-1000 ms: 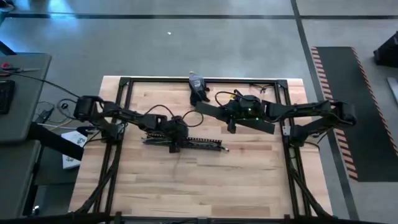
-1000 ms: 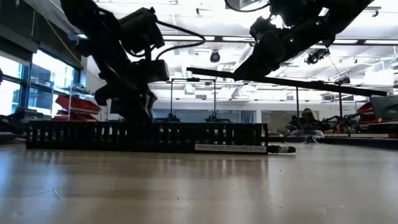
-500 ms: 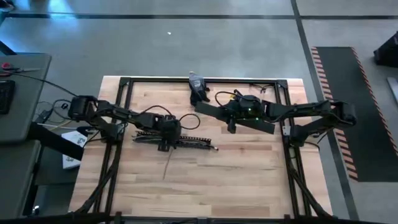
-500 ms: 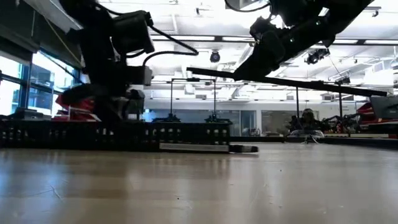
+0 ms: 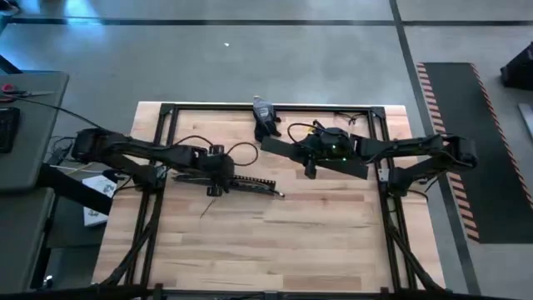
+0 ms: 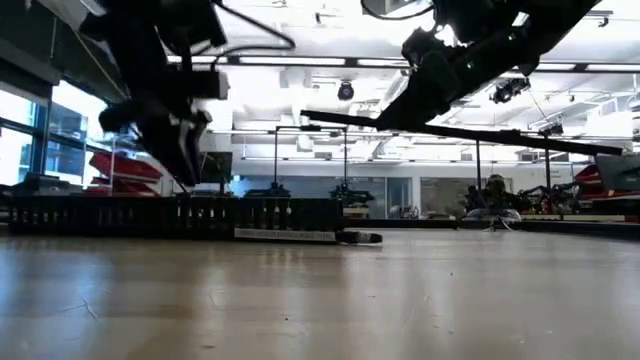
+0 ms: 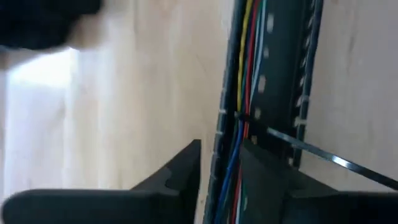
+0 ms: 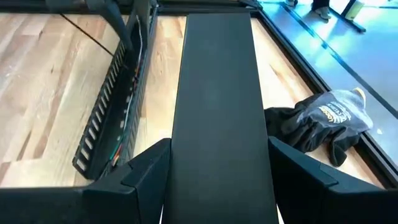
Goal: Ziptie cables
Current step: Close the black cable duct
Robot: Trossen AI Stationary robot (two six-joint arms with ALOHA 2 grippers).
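Observation:
The cables [image 7: 244,74], thin yellow, red, blue and green strands, run along inside a long black comb-edged duct [image 5: 254,184] that lies on the wooden table. A ziptie [image 7: 239,116] circles them, and its tail [image 7: 329,160] sticks out sideways. My left gripper [image 5: 215,183] points down into the duct near its middle, partly open there. My right gripper [image 5: 310,165] hovers over the far middle of the table, shut on a flat black lid strip [image 5: 287,148]. My left gripper comes from above and straddles the duct's comb wall [image 7: 217,149], one finger [image 7: 186,171] outside and one [image 7: 261,177] inside. The wall and the cables [image 7: 235,163] run between the fingers, just below the ziptie. The duct rests on the table. My right gripper pinches the lid strip across its width, one finger [image 8: 146,168] on each long edge. The strip [image 8: 217,81] runs on level beyond the fingers, lifted clear above the table [image 6: 460,132].
A dark glove [image 8: 329,121] and a small grey object [image 5: 262,107] lie at the table's far edge. A black frame [image 5: 158,117] borders the tabletop. Bare wood spreads across the near half.
My left gripper has moved toward the table's left and slightly far edge, and the duct has slid along the table with it. The ziptie's loose tail has trailed along.

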